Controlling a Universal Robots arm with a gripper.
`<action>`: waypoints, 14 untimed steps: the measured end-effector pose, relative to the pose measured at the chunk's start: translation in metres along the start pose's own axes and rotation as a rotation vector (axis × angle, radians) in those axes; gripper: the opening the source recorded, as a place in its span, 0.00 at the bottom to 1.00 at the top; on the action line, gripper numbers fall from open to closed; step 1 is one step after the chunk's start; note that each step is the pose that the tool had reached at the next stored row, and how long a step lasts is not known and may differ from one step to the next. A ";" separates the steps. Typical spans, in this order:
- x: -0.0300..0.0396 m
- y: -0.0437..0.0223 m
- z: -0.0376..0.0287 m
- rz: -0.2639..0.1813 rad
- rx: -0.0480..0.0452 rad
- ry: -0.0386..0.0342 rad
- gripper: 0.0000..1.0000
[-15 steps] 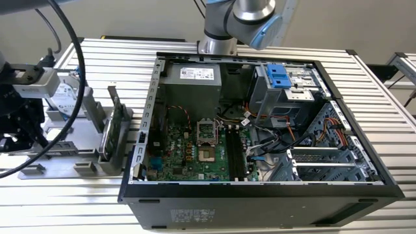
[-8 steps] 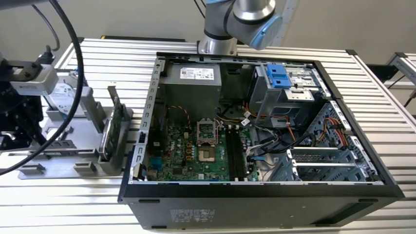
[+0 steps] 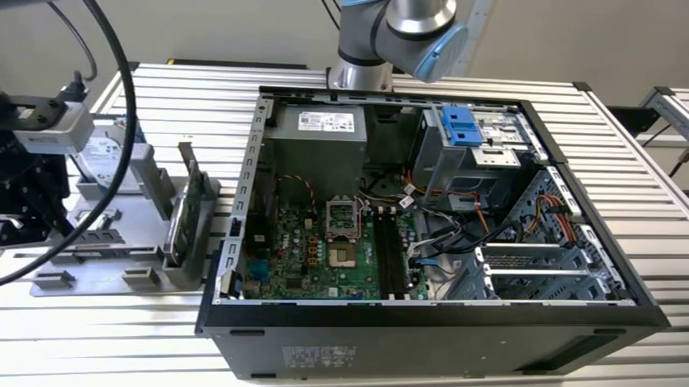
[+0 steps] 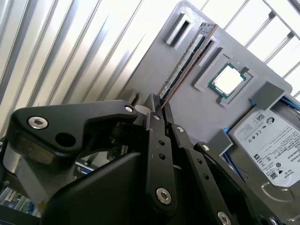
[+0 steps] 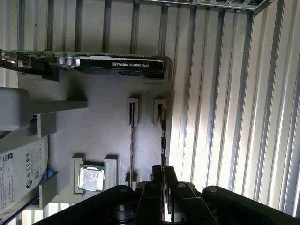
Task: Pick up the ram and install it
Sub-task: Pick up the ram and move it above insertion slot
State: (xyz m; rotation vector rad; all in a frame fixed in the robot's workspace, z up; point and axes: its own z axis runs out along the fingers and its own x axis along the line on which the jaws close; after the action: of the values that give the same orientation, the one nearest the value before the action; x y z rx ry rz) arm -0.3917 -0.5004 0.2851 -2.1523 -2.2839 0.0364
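In the exterior view, a flat grey holder plate (image 3: 92,270) is seen lying just beside an open black computer case (image 3: 431,318). Small white stickers are carried inside the case, and their print is left untranscribed. In the second wrist view, the ram (image 4: 185,62), a long, thin, dark circuit stick, is held on edge above the raised slots of the plate. The black two-fingered gripper (image 4: 158,101) is drawn narrow about the stick's near end and is judged to be pinching it. On the same plate, a square silver processor chip (image 4: 228,79) and a silver hard drive (image 4: 269,145) with a white printed label are set beyond the ram. In the first wrist view, a black-shrouded graphics card (image 5: 93,63) bearing white lettering is stood at the plate's far edge. For a sound pick-up, the stick should be gripped squarely across its thickness, and any pull kept in line with the plate's slots, so that nothing is levered.
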 end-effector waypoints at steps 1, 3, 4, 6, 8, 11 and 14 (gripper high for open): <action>0.0000 0.0000 -0.0005 0.000 0.0000 0.0000 0.00; 0.0000 -0.0001 -0.0015 0.000 0.0000 0.0000 0.00; 0.0000 -0.0001 -0.0021 0.000 0.0001 -0.0001 0.00; -0.0001 -0.0002 -0.0034 0.000 0.0000 0.0000 0.00; -0.0001 -0.0002 -0.0047 0.000 0.0000 -0.0001 0.00; -0.0001 -0.0003 -0.0065 0.000 0.0001 -0.0001 0.00; -0.0001 -0.0004 -0.0080 0.000 0.0000 -0.0001 0.00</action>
State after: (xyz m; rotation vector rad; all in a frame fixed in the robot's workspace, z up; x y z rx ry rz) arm -0.3920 -0.5004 0.2932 -2.1523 -2.2840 0.0365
